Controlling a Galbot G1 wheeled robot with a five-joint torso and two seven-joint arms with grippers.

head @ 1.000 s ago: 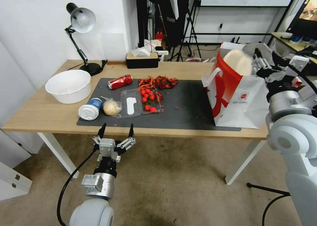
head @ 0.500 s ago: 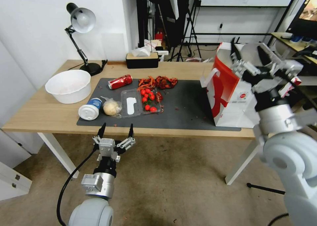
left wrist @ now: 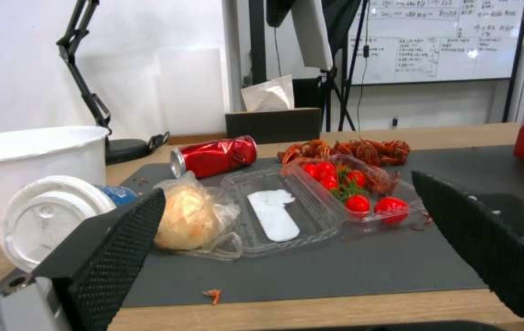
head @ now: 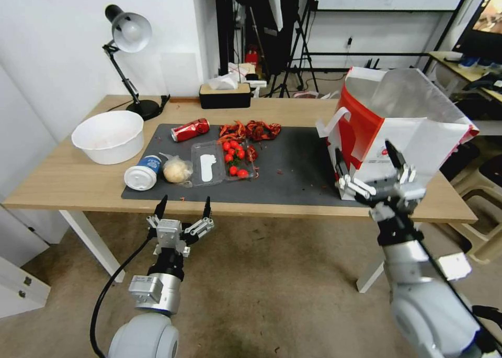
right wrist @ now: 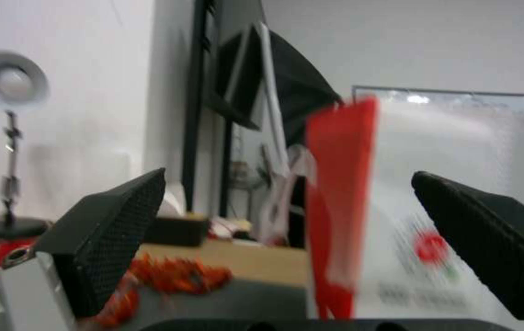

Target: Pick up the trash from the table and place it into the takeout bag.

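On the dark mat of the table [head: 63, 182] lie a red soda can [head: 190, 129] [left wrist: 214, 155], a white-lidded cup [head: 142, 172] [left wrist: 48, 216] on its side and a plastic-wrapped bun [head: 177, 170] [left wrist: 191, 217]. The white takeout bag [head: 397, 133] [right wrist: 434, 230] with a red side panel stands open at the table's right end. My left gripper [head: 183, 206] [left wrist: 299, 243] hangs open and empty at the front edge, facing the bun. In front of the bag, low at the table's edge, my right gripper [head: 366, 161] [right wrist: 293, 239] is open and empty.
A big white bowl [head: 109, 136] sits at the left, a desk lamp [head: 129, 59] behind it. A clear clamshell with cherry tomatoes [head: 234, 159] and red crayfish shells [head: 250, 130] lie mid-mat. A black tissue box [head: 225, 93] stands at the back edge.
A second ago my right gripper held a beige bowl over the bag's mouth. It then let go and came down to the front of the bag, empty. The left arm stayed still.
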